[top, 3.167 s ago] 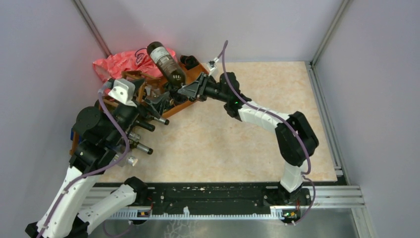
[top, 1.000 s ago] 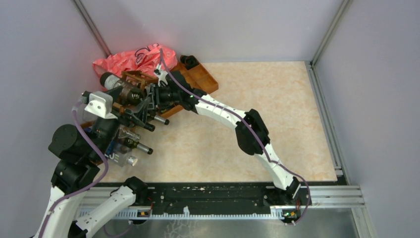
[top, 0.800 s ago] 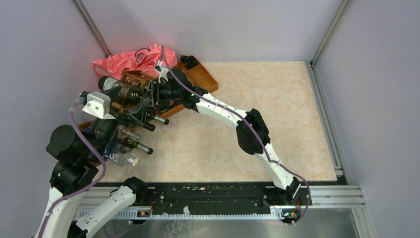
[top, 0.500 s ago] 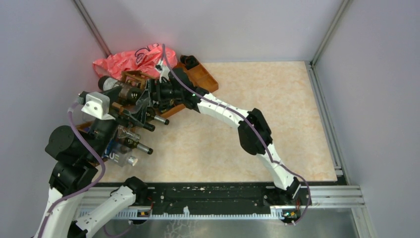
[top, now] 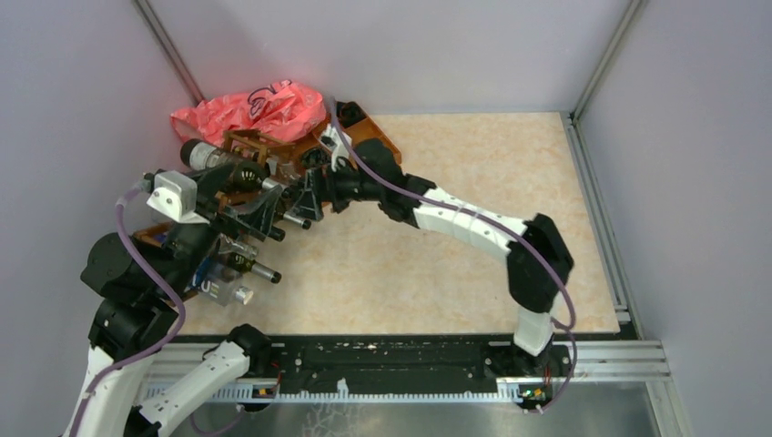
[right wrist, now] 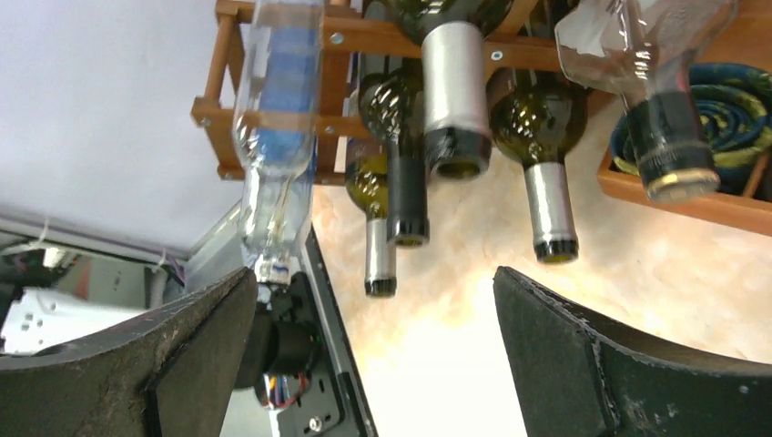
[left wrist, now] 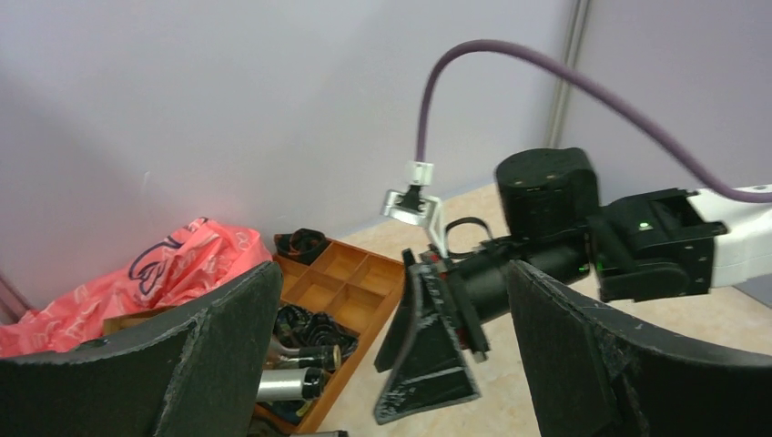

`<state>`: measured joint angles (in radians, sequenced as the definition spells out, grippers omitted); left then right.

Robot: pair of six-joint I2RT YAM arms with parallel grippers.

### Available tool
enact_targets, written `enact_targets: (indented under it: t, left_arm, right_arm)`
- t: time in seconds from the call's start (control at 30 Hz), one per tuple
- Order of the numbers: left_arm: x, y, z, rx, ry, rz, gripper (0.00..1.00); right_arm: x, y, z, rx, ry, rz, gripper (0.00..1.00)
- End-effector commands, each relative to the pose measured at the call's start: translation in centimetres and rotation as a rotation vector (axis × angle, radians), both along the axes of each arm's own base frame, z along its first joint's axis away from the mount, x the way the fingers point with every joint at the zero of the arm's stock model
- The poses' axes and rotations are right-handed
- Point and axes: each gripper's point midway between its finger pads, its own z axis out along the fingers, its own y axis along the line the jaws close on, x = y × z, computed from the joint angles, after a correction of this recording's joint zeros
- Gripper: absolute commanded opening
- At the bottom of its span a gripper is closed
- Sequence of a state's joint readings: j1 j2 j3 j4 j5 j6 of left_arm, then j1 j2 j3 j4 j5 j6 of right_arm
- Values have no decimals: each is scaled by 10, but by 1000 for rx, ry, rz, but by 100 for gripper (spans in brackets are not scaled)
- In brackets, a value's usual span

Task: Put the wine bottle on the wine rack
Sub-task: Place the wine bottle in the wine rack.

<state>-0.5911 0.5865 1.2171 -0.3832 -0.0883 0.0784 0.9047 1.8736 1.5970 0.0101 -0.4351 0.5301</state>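
Since the right gripper [right wrist: 401, 355] stands wide open with nothing in it, just off the rack's [right wrist: 360, 36] neck side, the bottle [right wrist: 449, 73] lies on the rack's top tier by its own weight. Its silver-capped neck points out over the other necks. The left gripper [top: 258, 208] gapes as wide and as empty, close by the rack's near side.

My worry is that the bottle could roll or slide neck-first off the rack if it is not cradled between slats. A finger swinging wide beside the rack might also clip a jutting neck and drag it out.

Whether the bottle is truly seated I cannot tell. Its body is cut off above the rack in the right wrist view, and from above both arms cover most of the rack. The left wrist view looks past the rack to the tray [left wrist: 346, 273].
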Motion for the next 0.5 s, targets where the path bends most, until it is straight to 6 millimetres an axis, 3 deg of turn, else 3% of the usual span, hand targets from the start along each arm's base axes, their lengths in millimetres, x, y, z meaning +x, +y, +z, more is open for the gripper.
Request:
enact_targets:
  t: [0.0,0.17,0.47]
  left_arm:
    - [-12,-8,6,-56,2,-76,99]
    - [-10,-24,-6,-91,37,-145,99]
    - [5,-47,-33,-137,105,-204,99]
  right_arm:
    - [-19,-52,56,59,-236,-33,99]
    - [-27,-109,51,39,-308,-121,99]
    - [-11,-215,32,-60,-388,-390,99]
